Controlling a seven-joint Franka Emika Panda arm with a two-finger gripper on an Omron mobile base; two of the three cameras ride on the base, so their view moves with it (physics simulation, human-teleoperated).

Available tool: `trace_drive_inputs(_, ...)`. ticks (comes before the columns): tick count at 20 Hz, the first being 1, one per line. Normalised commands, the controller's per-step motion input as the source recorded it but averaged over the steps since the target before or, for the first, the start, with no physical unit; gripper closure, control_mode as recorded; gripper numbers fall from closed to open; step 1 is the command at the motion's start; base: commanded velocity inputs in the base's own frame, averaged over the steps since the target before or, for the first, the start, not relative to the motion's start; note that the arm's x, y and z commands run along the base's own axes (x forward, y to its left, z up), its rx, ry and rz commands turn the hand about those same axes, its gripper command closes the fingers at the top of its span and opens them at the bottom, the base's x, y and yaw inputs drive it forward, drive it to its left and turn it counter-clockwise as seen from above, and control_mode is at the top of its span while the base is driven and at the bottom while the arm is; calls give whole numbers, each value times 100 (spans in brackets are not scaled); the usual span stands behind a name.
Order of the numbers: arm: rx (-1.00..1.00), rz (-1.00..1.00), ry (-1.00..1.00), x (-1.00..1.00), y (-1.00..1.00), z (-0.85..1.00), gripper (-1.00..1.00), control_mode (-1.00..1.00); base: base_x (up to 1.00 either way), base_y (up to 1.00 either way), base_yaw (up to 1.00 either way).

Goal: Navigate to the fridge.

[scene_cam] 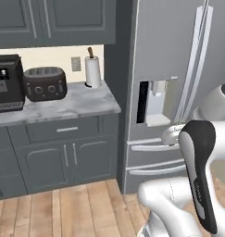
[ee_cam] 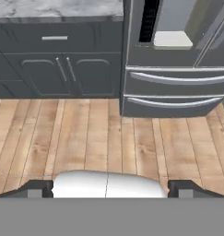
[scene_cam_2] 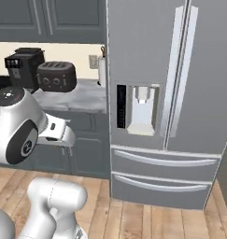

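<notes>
Parked on a wooden floor (ee_cam: 85,138) still short of and to the left of the fridge (scene_cam_2: 147,60), which fills the right half of the left base view (scene_cam: 165,46) and about half of the right base view. 2 long silver handles (scene_cam_2: 180,70) running down the middle seam, water dispenser (scene_cam_2: 140,112) with a black panel (scene_cam_2: 121,106) to their left, 2 drawers (scene_cam_2: 164,175) below. In the hand view, fridge (ee_cam: 178,55) at upper right, just its dispenser ledge and drawers. Gripper (ee_cam: 111,191) aimed down over the floor, fingertips (ee_cam: 35,190) far apart at the bottom corners, holding nothing. Left of the fridge, a marble counter (scene_cam: 63,109) carrying a toaster (scene_cam: 44,83), coffee machine (scene_cam: 7,81) and paper towel roll (scene_cam: 92,70), dark grey cabinets (scene_cam: 58,157) beneath
</notes>
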Motion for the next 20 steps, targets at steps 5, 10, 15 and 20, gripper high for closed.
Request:
trace_drive_inputs(5, 0, 0, 0, 0, 0, 0, -100, 100, 35, -100, 16)
trace_drive_inputs(10, 0, 0, 0, 0, 0, 0, -100, 100, 73, -100, 12)
trace_drive_inputs(15, 0, 0, 0, 0, 0, 0, -100, 100, 96, -94, 2)
trace_drive_inputs(20, 0, 0, 0, 0, 0, 0, -100, 100, 100, -18, -1)
